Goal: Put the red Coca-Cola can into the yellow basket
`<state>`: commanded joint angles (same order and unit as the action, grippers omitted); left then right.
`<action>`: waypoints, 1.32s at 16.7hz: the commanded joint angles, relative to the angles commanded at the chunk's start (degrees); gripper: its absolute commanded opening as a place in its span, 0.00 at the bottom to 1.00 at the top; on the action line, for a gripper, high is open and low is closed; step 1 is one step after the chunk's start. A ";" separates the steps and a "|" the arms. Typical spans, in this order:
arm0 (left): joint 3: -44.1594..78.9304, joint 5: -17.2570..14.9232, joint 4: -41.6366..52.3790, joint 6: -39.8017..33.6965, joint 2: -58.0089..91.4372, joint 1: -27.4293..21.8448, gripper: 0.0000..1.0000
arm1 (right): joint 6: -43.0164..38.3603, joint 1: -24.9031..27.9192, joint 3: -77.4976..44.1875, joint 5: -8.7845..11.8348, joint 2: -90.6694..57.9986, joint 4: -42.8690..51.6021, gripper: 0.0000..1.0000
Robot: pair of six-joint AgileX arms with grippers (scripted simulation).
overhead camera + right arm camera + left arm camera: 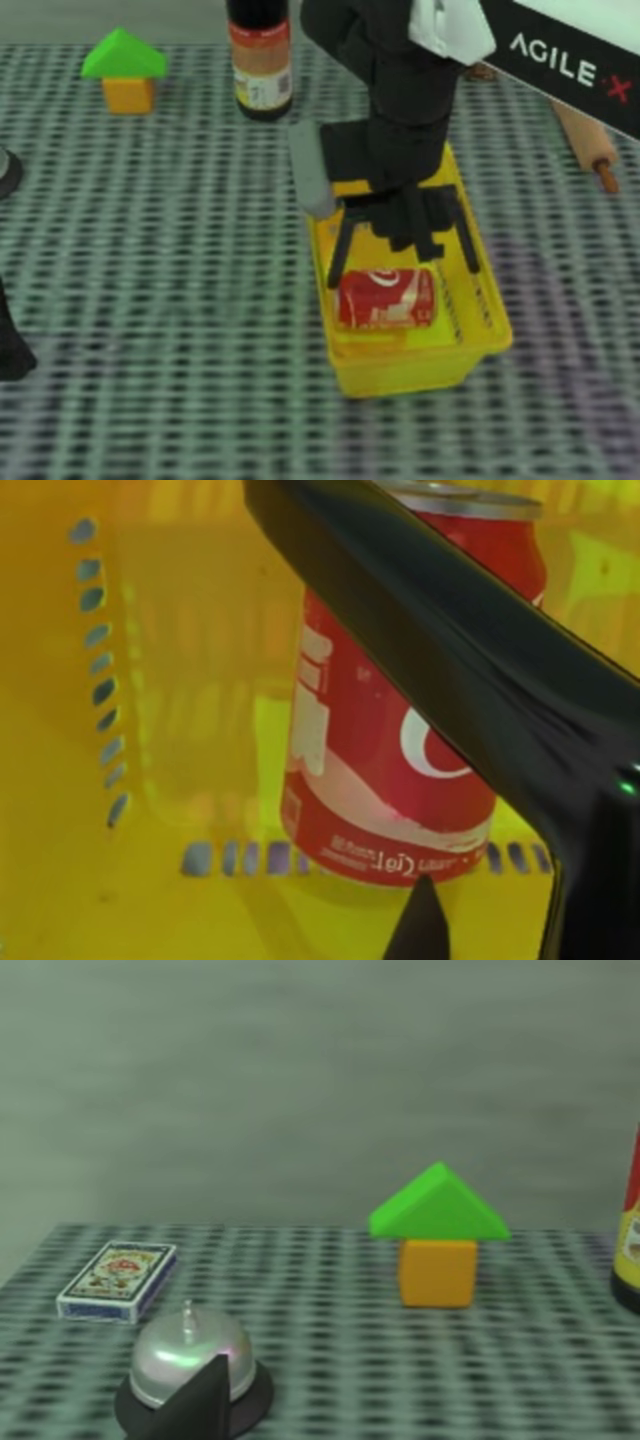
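The red Coca-Cola can [386, 298] lies on its side inside the yellow basket [420, 375], near the basket's front end. My right gripper [405, 245] hangs over the basket just behind the can, open, holding nothing. In the right wrist view the can [400, 750] rests on the yellow basket floor [180, 680]. One dark fingertip [420, 925] shows just short of the can, and the gripper's other finger [450, 650] crosses in front of it. My left gripper [12, 350] is parked at the table's left edge, one fingertip [195, 1405] showing.
A dark bottle [260, 60] with a red-orange label stands at the back, behind the basket. A green-roofed orange block house [125, 70] is back left, and a wooden rolling pin [590, 145] back right. A silver bell [190, 1360] and a card pack [118, 1280] sit near the left arm.
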<state>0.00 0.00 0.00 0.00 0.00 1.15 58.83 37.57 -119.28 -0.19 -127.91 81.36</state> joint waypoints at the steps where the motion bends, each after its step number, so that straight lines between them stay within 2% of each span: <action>1: 0.00 0.00 0.00 0.00 0.00 0.00 1.00 | 0.00 0.00 0.00 0.00 0.00 0.00 0.02; 22: 0.00 0.00 0.00 0.00 0.00 0.00 1.00 | 0.00 0.00 0.00 0.00 0.00 0.00 0.00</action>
<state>0.00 0.00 0.00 0.00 0.00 1.15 58.83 37.57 -119.28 -0.19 -127.91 81.36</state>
